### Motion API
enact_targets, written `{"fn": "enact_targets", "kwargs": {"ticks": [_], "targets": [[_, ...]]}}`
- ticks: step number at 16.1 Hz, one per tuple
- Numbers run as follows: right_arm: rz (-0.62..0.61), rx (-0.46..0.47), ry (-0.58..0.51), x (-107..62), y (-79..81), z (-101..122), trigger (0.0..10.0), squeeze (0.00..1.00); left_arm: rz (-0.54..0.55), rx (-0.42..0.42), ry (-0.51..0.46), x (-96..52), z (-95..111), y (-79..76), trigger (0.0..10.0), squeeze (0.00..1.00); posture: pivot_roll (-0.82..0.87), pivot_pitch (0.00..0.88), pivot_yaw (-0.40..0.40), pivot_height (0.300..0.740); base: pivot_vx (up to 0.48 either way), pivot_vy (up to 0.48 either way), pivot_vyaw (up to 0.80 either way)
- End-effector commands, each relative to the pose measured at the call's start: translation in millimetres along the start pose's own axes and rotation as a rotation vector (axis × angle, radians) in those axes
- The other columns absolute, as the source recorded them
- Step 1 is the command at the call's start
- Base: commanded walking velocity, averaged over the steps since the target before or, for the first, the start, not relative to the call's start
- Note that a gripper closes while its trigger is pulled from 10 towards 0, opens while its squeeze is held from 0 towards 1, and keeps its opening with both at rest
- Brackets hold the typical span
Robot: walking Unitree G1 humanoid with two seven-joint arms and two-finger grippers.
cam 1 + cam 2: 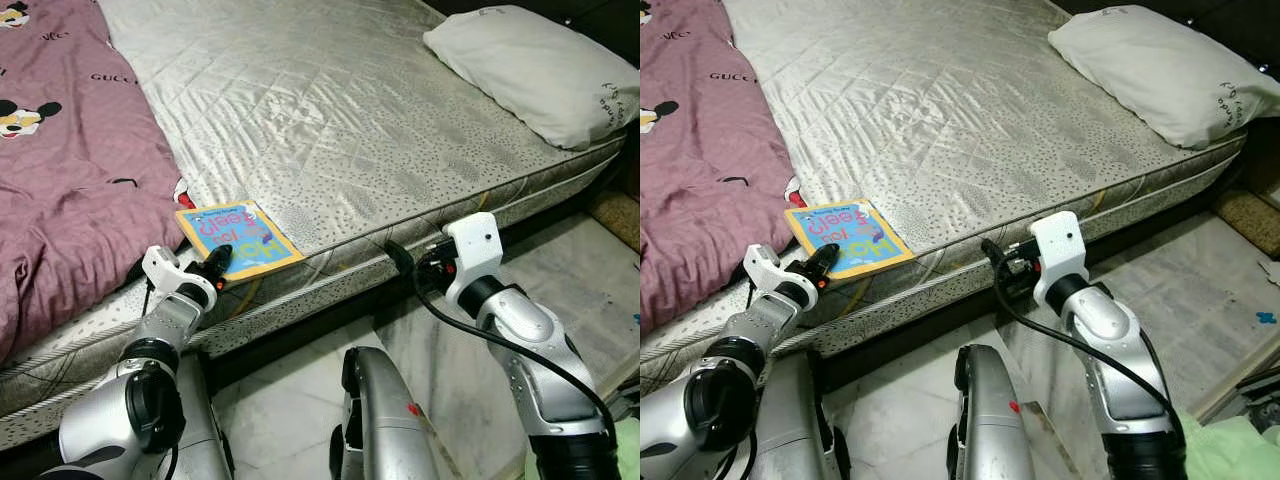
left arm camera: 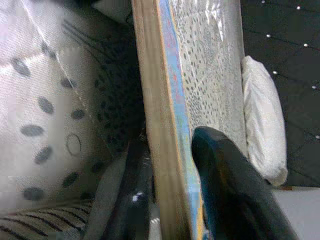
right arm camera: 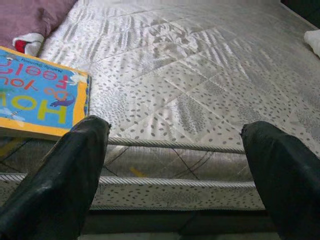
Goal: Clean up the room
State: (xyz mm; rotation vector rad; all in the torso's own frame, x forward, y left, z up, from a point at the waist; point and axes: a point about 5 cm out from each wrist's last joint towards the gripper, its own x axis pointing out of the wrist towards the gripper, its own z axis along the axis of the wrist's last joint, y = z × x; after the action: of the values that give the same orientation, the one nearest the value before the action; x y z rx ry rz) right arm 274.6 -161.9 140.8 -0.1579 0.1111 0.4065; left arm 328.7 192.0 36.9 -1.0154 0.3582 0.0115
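Note:
A blue and yellow children's book (image 1: 238,238) lies with its gripped side raised at the near edge of the grey quilted mattress (image 1: 330,130), one corner jutting over the side. My left gripper (image 1: 218,262) is at that near corner. In the left wrist view the book's edge (image 2: 165,125) sits between the two black fingers (image 2: 225,190), so the gripper is shut on the book. My right gripper (image 3: 177,127) is open, level with the mattress side and to the right of the book (image 3: 35,97), with nothing between its fingers.
A pink Mickey Mouse blanket (image 1: 60,170) covers the bed's left part, just left of the book. A white pillow (image 1: 535,70) lies at the far right corner. Below the bed is a pale marble floor (image 1: 590,270). Something green (image 1: 1230,445) shows at the bottom right.

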Motion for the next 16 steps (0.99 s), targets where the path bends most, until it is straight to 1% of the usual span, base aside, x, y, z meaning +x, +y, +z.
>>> {"fn": "enact_targets", "kwargs": {"ticks": [1,3,5,6,7,8,9,10,11,12,13,14,15,16], "targets": [[-0.004,-0.004,-0.003,4.5,-0.9,0,10.0,0.00,0.005,0.015,-0.007,2.9,0,-4.6,0.0,0.00,-0.18,0.008,-0.120,0.539,0.000,0.000,0.00],[-0.001,-0.003,-0.010,8.5,0.9,0,10.0,0.00,0.005,0.017,-0.027,3.4,5,-5.9,0.0,0.00,-0.18,0.000,-0.118,0.539,0.000,0.000,0.00],[0.001,0.003,-0.017,13.5,2.8,0,10.0,0.00,0.007,0.036,-0.056,4.0,12,-7.6,0.0,0.00,-0.17,0.000,-0.112,0.539,0.000,0.000,0.00],[0.002,0.012,-0.027,15.6,4.8,0,10.0,0.00,-0.006,0.080,-0.095,5.8,22,-13.7,0.0,0.00,-0.16,0.000,-0.104,0.539,0.000,0.000,0.00],[0.003,0.016,-0.033,18.4,6.5,0,10.0,0.00,-0.005,0.106,-0.124,6.6,28,-16.9,0.0,0.00,-0.15,0.000,-0.097,0.539,0.000,0.000,0.00],[0.008,0.044,-0.052,24.3,11.6,2,10.0,0.00,-0.002,0.246,-0.190,8.2,42,-26.9,0.0,0.00,-0.13,0.000,-0.088,0.539,0.000,0.000,0.00],[0.011,0.062,-0.061,28.1,14.7,2,10.0,0.00,-0.012,0.313,-0.220,8.7,47,-32.8,0.0,0.00,-0.11,0.000,-0.084,0.539,0.000,0.000,0.00],[0.009,0.091,-0.072,33.2,18.1,4,10.0,0.00,-0.028,0.412,-0.256,8.0,51,-39.5,0.0,0.00,-0.10,0.000,-0.078,0.539,0.000,0.000,0.00],[0.006,0.144,-0.084,40.8,23.2,6,10.0,0.00,-0.049,0.538,-0.315,4.9,55,-48.4,0.0,0.00,-0.07,0.000,-0.071,0.539,0.000,0.000,0.00],[0.005,0.179,-0.090,46.1,27.4,6,10.0,0.00,-0.053,0.601,-0.354,1.0,56,-52.2,0.0,0.00,-0.05,0.000,-0.065,0.539,0.000,0.000,0.00],[0.010,0.237,-0.105,51.1,32.1,7,10.0,0.00,-0.060,0.667,-0.397,-7.0,54,-55.9,0.0,0.00,-0.02,0.000,-0.058,0.539,0.000,0.000,0.00],[0.013,0.307,-0.130,55.5,36.1,8,10.0,0.00,-0.060,0.759,-0.429,-18.6,49,-59.4,0.0,0.00,-0.01,0.000,-0.054,0.539,0.000,0.000,0.00],[0.016,0.322,-0.139,57.1,38.2,8,10.0,0.00,-0.064,0.793,-0.445,-24.8,45,-61.1,0.0,0.00,0.00,0.000,-0.051,0.539,0.000,0.000,0.00],[0.019,0.351,-0.150,58.5,42.7,8,10.0,0.00,-0.076,0.819,-0.465,-36.7,36,-64.2,0.0,0.00,0.01,0.000,-0.044,0.539,0.000,0.000,0.00]]}}
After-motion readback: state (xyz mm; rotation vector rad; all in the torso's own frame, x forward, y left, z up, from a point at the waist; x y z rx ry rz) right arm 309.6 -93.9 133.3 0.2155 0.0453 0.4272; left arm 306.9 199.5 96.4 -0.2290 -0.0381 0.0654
